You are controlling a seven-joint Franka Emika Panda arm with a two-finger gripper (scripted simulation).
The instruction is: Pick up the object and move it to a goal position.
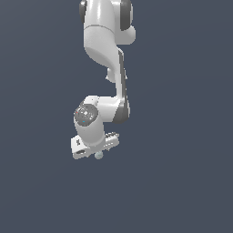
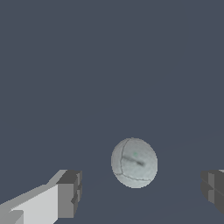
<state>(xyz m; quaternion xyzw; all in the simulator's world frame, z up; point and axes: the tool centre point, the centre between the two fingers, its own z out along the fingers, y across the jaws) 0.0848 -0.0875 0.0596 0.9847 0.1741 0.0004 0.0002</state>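
The robot's white gripper (image 2: 139,192) is standing wide open, and its two grey finger pads (image 2: 70,193) are sitting well apart with nothing clamped between them. In the wrist view, a pale grey-green ball (image 2: 134,162) is lying in the gap between the two fingers, touching neither one; it is sitting closer to the middle of the gap than to either pad. The ball is looking matte, with thin dark crack-like lines running across its surface and a short dark smudge near its centre. Only the edge of the second finger is showing at the border of the wrist view. In the exterior view, the same gripper (image 1: 96,152) is pointing downward at the end of the white Panda arm (image 1: 103,45), and the ball (image 1: 98,155) is showing as a tiny pale dot just under the gripper's flat white body. From this view it is not possible to tell whether the ball is resting on the ground or hanging above it. The arm is reaching down from the top of the exterior view, bending at a grey-capped wrist joint (image 1: 85,113) just above the gripper. Everything is set against a plain, dark slate-blue floor (image 1: 182,182).
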